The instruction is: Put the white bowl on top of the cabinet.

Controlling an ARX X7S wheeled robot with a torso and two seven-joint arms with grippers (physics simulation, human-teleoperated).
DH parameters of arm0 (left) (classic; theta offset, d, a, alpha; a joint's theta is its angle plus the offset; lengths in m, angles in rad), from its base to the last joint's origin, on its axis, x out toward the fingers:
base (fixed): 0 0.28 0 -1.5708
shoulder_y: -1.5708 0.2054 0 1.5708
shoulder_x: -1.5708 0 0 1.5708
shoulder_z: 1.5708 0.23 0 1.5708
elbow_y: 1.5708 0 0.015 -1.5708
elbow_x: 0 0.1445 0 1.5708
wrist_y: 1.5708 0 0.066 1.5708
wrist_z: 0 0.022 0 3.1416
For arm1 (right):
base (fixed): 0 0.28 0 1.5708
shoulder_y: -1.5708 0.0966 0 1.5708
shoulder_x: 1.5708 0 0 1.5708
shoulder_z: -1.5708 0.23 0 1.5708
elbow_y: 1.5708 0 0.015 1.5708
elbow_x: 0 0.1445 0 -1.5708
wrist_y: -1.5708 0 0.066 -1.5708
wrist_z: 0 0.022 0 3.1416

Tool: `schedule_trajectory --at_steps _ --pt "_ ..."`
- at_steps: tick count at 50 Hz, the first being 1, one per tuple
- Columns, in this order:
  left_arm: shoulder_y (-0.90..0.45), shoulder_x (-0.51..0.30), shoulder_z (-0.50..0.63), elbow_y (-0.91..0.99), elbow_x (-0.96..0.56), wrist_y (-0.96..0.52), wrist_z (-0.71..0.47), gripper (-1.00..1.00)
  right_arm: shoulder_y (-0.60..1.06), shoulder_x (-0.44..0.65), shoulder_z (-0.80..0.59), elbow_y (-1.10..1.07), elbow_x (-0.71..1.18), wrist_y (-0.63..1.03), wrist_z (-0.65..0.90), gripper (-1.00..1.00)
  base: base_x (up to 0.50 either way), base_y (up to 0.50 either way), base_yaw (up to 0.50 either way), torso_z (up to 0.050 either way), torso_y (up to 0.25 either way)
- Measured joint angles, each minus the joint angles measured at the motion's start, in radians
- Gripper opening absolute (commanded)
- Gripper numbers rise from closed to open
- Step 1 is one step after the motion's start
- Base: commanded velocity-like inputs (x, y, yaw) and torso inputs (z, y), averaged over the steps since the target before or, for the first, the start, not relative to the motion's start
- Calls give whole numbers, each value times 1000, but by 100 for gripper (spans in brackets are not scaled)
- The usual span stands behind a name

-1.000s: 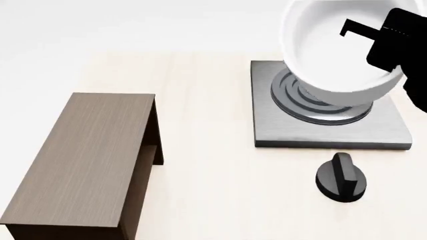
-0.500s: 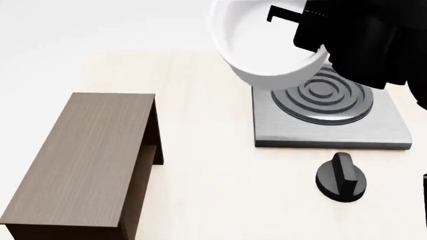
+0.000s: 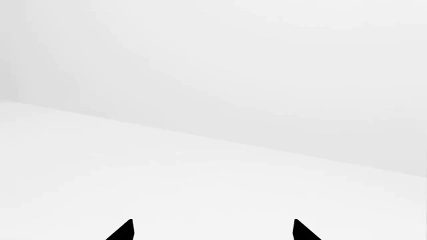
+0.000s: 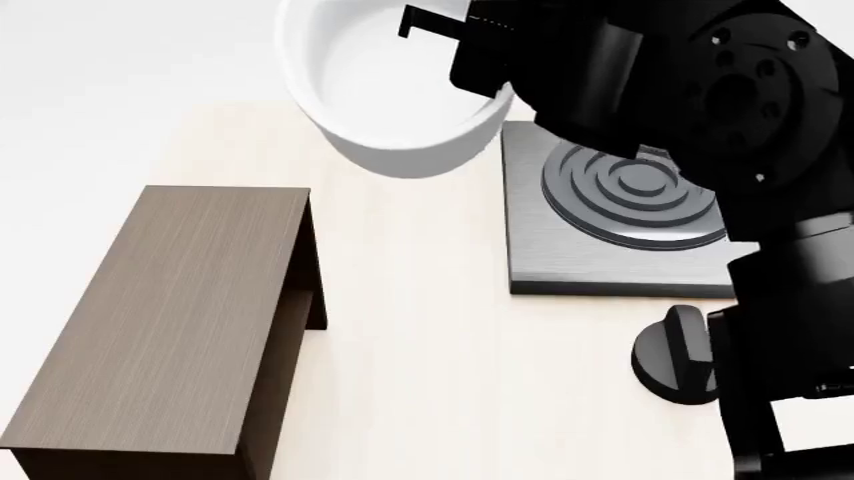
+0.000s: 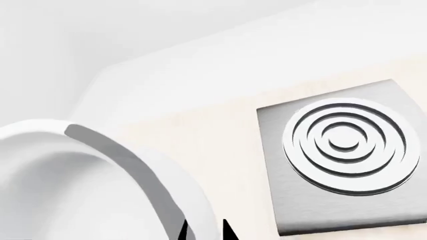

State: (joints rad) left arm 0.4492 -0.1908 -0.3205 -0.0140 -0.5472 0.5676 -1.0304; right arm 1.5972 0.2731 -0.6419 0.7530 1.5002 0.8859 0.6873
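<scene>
While clamped on the rim, the right hand [image 4: 461, 40] carries the white bowl [image 4: 387, 90].
Bowl has shifted from upper right toward upper centre; left hand [image 3: 212, 231] spread, holding nothing.

The robot's right arm [image 4: 694, 90] is showing as a bulky matte black limb, built of rounded housings joined to blockier segments, with small circular recesses, possibly screw heads, dotting its joint cover. A thin black finger [image 4: 434, 22] is projecting from the right gripper [image 4: 461, 30] as a flat, angular bar. In the left wrist view, two pointed black fingertips [image 3: 123, 231] of the left gripper [image 3: 212, 231] are appearing as sharp triangular tips. No markings or cables are showing clearly.
</scene>
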Motion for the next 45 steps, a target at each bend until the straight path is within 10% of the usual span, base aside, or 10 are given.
schedule_trajectory --at_steps 45 --pt "0 -1 1 -7 -11 9 5 100 47 -246 -112 239 22 -52 -281 -100 0 0 0 0 1"
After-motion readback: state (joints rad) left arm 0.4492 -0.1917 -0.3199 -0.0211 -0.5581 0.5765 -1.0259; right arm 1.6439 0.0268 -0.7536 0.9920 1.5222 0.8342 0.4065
